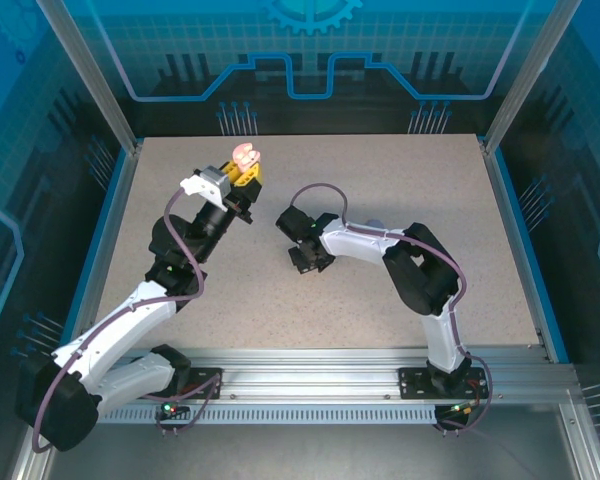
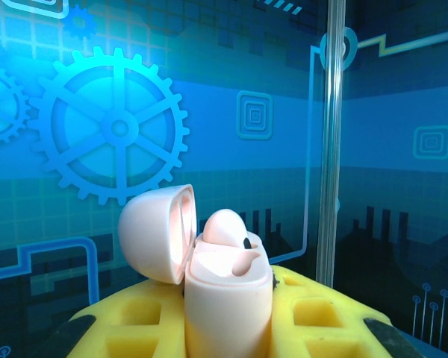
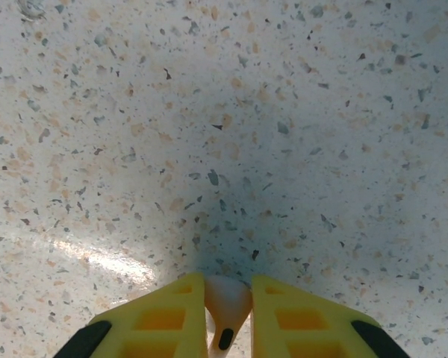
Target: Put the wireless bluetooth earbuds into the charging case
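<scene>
Left jaws clamped an open, round pale-pink plastic case (image 2: pixel 228 306), its base hidden between them. Right jaws pinched a pale-pink earbud (image 3: pixel 228 297), half cut off.

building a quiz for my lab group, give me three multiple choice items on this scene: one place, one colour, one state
1. Where is the charging case? A on the table; B in the left gripper; C on the rail.
2. What colour are the right gripper fingers? A red; B green; C yellow.
3. The case's lid is: A shut; B open; C removed.
Answers: B, yellow fingers clamp it aloft; C, plainly yellow beside the earbud; B, it's hinged back.
</scene>
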### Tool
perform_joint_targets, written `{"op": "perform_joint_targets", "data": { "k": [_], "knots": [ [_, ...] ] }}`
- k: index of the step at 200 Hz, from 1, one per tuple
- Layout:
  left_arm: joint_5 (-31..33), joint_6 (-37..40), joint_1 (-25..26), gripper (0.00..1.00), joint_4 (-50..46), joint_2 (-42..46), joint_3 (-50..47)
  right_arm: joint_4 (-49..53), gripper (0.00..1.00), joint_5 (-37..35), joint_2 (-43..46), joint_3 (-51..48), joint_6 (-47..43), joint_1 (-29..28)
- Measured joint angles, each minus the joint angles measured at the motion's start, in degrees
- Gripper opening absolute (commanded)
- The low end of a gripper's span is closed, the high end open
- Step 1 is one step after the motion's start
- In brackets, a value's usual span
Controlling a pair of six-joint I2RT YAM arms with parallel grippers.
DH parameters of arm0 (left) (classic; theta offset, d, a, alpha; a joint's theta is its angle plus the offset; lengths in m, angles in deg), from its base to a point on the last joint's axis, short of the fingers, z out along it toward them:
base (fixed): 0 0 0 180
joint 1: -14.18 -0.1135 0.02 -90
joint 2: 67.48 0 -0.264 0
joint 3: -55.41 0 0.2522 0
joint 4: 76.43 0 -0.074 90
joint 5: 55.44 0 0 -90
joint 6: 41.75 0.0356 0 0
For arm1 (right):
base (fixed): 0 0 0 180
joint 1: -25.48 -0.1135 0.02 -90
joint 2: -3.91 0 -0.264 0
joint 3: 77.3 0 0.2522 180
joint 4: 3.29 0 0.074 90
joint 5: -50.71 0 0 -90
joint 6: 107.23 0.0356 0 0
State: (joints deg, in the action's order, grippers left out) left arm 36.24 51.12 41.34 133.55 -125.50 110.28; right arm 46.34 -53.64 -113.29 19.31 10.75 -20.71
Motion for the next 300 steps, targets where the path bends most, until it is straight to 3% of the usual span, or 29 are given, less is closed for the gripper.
{"op": "perform_joint_targets", "data": {
  "k": [26,218,300],
  "knots": [
    [0.00,0.00,0.00,0.00,0.00,0.00,0.00,0.00,0.27,-0.02,0.00,0.00,0.46,0.00],
    [0.00,-0.02,0.00,0.00,0.04,-0.13,0.00,1.16,0.26,-0.17,-1.01,0.50,4.17,-0.02],
    [0.00,-0.46,0.00,0.00,0.04,-0.15,0.00,2.19,0.32,0.44,-1.44,1.29,8.46,0.37]
  ]
}}
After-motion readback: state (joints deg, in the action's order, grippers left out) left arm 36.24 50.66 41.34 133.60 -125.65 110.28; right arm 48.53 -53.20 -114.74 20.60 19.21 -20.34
